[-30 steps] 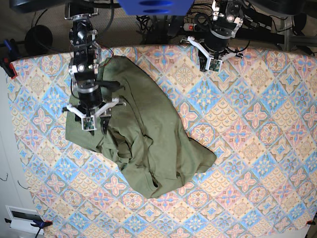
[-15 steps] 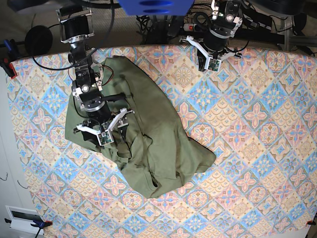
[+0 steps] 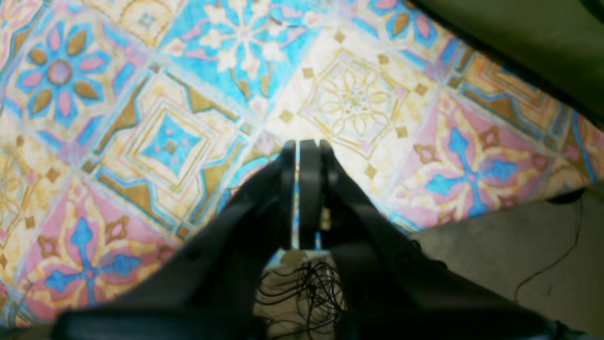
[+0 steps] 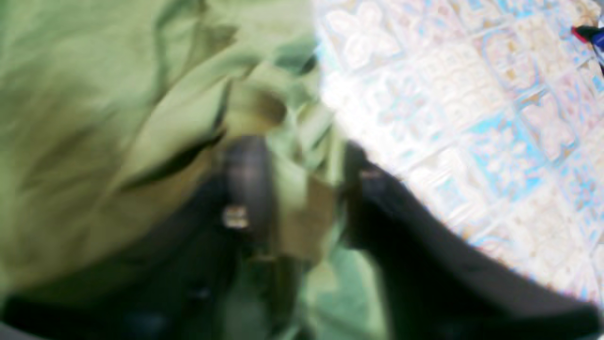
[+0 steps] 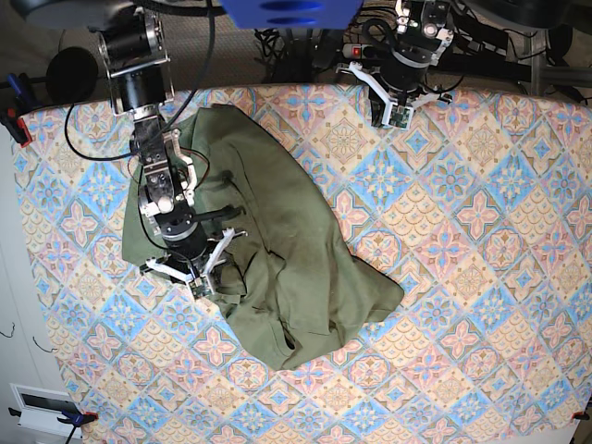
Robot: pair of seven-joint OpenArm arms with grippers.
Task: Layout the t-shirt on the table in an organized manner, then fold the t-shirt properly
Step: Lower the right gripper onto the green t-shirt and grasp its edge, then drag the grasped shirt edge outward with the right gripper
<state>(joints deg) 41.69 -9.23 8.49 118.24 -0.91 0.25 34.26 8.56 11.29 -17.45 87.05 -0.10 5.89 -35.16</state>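
The t-shirt (image 5: 268, 250) lies crumpled in an uneven heap on the table (image 5: 481, 277), filling the stretch from about ten o'clock through the centre of the base view down toward six o'clock, with one corner pointing out toward four o'clock. The right gripper (image 5: 197, 280) is coming down over the shirt's edge at about nine o'clock; in its wrist view the right gripper's jaws stand partly apart with a bunched fold of olive fabric (image 4: 302, 212) between them, though the blur there leaves it unclear whether that fold is actually pinched. The left gripper (image 5: 395, 117) hangs over the table's far edge at about one o'clock, well apart from the shirt; its fingers (image 3: 309, 189) are pressed together with nothing between them above the bare patterned cloth.
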